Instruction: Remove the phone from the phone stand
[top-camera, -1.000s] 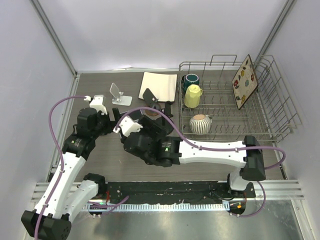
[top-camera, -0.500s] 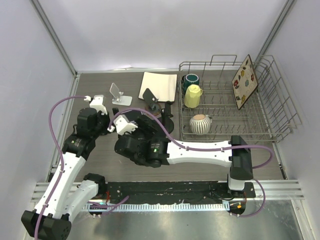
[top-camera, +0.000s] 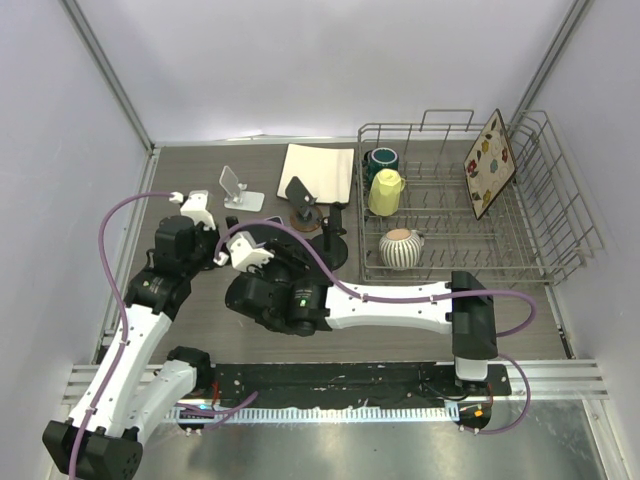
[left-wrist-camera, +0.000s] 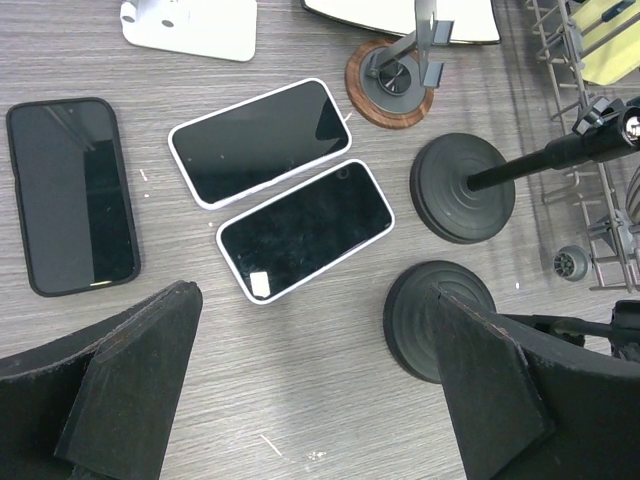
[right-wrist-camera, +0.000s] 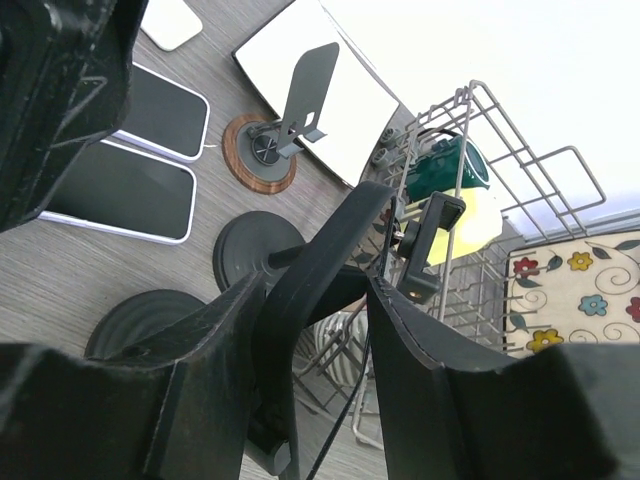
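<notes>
Left wrist view: left gripper (left-wrist-camera: 312, 298) hangs with jaws wide apart. At nine o'clock a black phone (left-wrist-camera: 72, 195), centre two white-cased phones (left-wrist-camera: 304, 229), all flat. At one o'clock the wooden-based stand (left-wrist-camera: 390, 85) is bare, so removal looks done. Right gripper (right-wrist-camera: 312, 285): jaws about half open; whether they are moving, cannot tell.

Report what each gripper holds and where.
The left gripper is open and empty. At the right gripper, fingers flank the curved arm of a black stand; whether they clamp it cannot be told.

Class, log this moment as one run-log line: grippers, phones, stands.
left gripper: open above table | right gripper: about half open, whether moving unclear | black phone, white phone, second white phone: flat on table | wood-base stand: empty
</notes>
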